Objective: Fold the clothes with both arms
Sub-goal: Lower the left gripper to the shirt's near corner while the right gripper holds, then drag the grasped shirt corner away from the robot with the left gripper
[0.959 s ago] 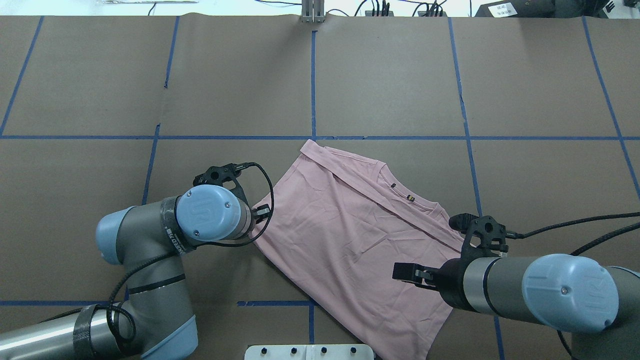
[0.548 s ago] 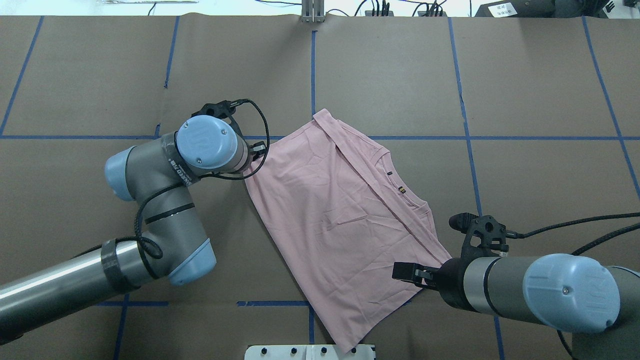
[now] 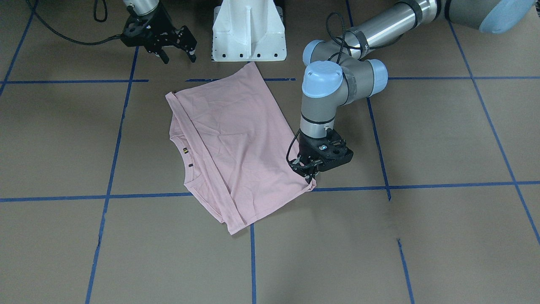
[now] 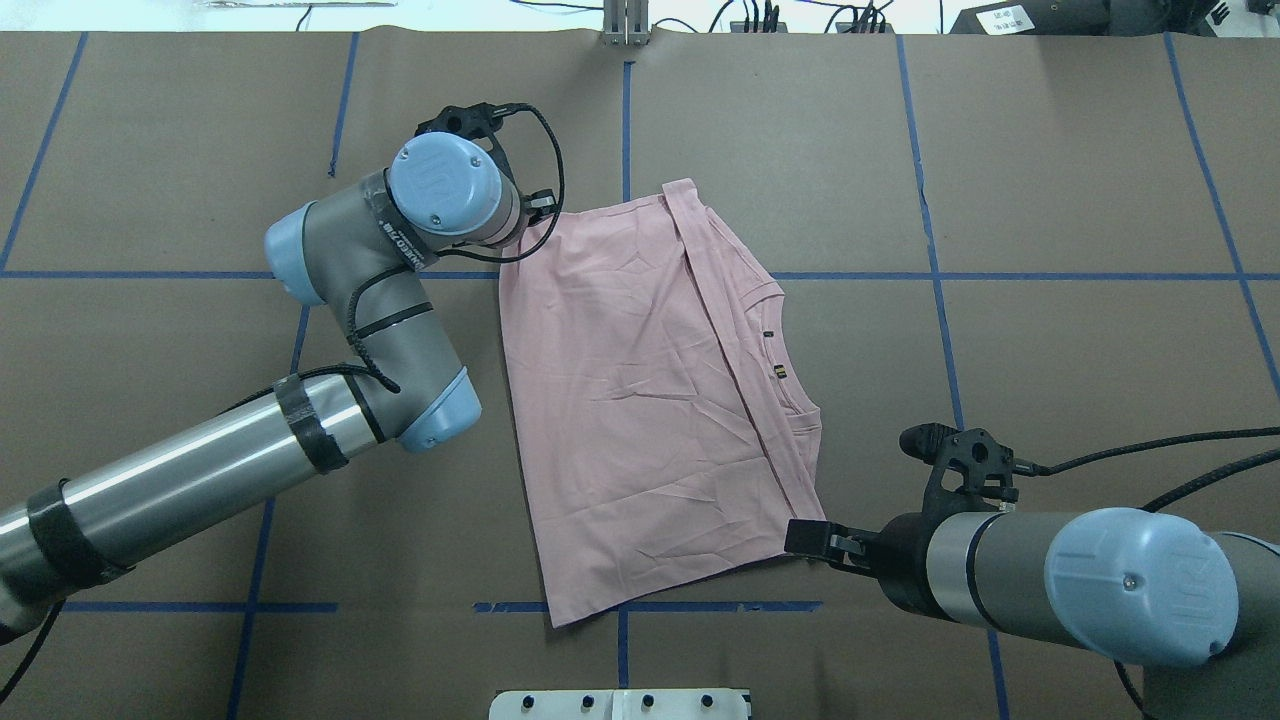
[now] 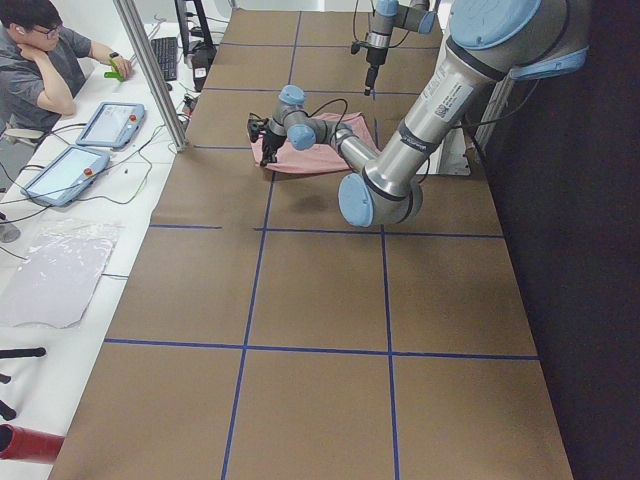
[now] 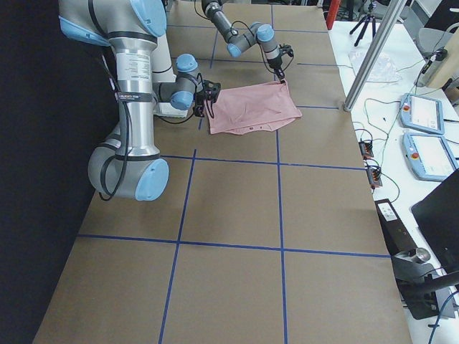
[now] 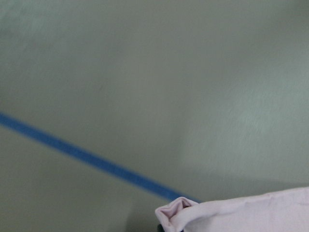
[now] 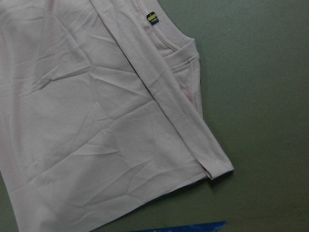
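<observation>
On the brown table (image 4: pixel 1100 150), marked into squares by blue tape (image 4: pixel 1000 276), a pale pink T-shirt (image 4: pixel 640 400) lies spread near the middle with its plain side up, lightly creased. It crosses more than 1 of the tape lines, and its nearest corner is a short way in front of the white base (image 3: pixel 249 29). The neck opening faces the robot's right, with 2 small labels (image 4: pixel 778 371) showing just inside it, and a long stitched edge runs across the cloth beside the collar. The left gripper (image 3: pixel 309 174) slants down at the shirt's far corner on the robot's left, and its jaws are closed on that corner. The left wrist view shows the pinched cloth bunched into a small fold just above the table, close to a tape line. The rest of the shirt rests flat. The right gripper (image 3: pixel 178 54) hovers by the shirt's near corner on the robot's right, its jaws spread wide and holding nothing. In the front-facing view it is clear of the cloth. The right wrist view looks down on that corner, where the folded layers end in a small point. At the table's left end a person (image 5: pixel 40 60) sits at a side bench with their head bent.
</observation>
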Motion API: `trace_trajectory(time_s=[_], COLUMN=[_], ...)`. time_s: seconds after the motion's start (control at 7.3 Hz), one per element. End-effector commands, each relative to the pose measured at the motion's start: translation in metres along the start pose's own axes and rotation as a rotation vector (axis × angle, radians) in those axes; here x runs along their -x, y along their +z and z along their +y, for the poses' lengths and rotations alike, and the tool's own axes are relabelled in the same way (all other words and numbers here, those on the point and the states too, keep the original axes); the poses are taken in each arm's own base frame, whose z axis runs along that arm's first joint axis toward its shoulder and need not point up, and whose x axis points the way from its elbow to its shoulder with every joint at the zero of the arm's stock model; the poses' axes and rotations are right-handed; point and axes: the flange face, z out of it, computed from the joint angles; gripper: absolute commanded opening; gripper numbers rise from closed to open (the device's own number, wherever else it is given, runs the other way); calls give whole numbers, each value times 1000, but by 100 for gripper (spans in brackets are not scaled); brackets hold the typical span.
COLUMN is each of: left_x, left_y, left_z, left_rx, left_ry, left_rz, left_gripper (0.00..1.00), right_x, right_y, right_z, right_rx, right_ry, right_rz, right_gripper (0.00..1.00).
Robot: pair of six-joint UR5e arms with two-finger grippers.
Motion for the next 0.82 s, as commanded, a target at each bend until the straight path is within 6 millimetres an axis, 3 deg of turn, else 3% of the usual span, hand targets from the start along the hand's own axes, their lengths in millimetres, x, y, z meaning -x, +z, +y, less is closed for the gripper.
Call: trace_trajectory(time_s=[0.0, 0.27, 0.55, 0.68], left_x=[-19, -7, -3, -4], left_y=[21, 50, 50, 48], left_z=[-24, -31, -43, -44], left_rx=[-78, -146, -159, -163], left_ry=[60, 74, 64, 51], left_rz=[62, 55, 51, 60], left_gripper=[0, 0, 0, 14], right_x=[0, 0, -1, -2], right_y=[1, 2, 3, 5], right_z=[-2, -3, -4, -5], right_rx=[-17, -31, -34, -39], right_ry=[2, 0, 1, 1], right_rz=[-2, -1, 2, 6], right_gripper=[100, 100, 100, 100])
